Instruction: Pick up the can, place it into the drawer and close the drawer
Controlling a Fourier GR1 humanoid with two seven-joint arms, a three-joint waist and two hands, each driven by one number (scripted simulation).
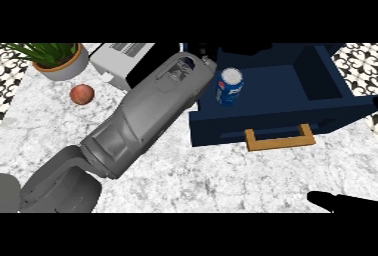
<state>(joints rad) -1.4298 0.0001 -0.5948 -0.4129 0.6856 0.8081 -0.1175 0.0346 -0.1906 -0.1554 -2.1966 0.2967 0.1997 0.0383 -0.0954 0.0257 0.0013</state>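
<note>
Item: can (229, 86), blue and white with a pale top. Location: inside the open drawer (325, 107), at its left end, leaning slightly; no hand holds it.

Item: drawer, dark blue, pulled out over the surface (221, 175), with a tan handle (280, 138) on its front panel.

Item: left arm (148, 112), grey, running diagonally from the lower left corner up to the drawer's rear left corner. Left hand (201, 50): only a small dark part shows past the wrist, just above the can; whether its fingers are spread or curled cannot be told.

Item: right hand (341, 201), black, at the lower right edge, low over the surface and well apart from the drawer; only a narrow part shows, so its fingers cannot be judged either.

Item: surface, white marbled stone.

Other holdings: potted plant (55, 59), upper left corner; small reddish-brown round fruit (82, 94) just below it; white and black appliance (122, 61) beside the plant, partly hidden by the left arm.
</note>
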